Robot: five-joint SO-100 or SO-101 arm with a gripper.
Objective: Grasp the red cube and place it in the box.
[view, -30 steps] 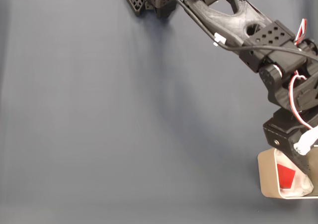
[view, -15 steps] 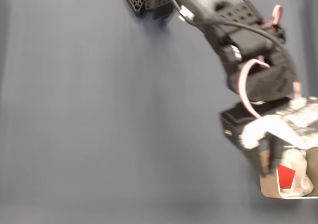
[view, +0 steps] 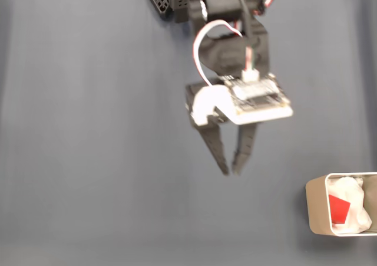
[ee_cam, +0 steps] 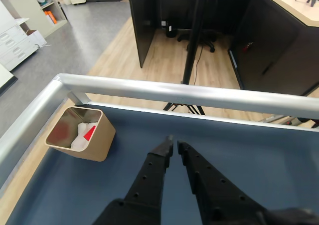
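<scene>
Resting in the box [view: 315,210]: red cube [view: 339,208]

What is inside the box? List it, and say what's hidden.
Inside the box lies the red cube on crumpled white lining. In the wrist view the cube peeks out beside the lining. The box floor under them is covered.

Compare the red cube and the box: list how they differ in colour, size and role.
Colour: the cube is bright red; the box is beige with a white lining.
Size: the box is several times larger than the cube.
Role: the box holds; the cube lies inside it, on the lining.
Shared: both sit at the fixed view's lower right, apart from the gripper, whose jaws are nearly closed on nothing.
</scene>
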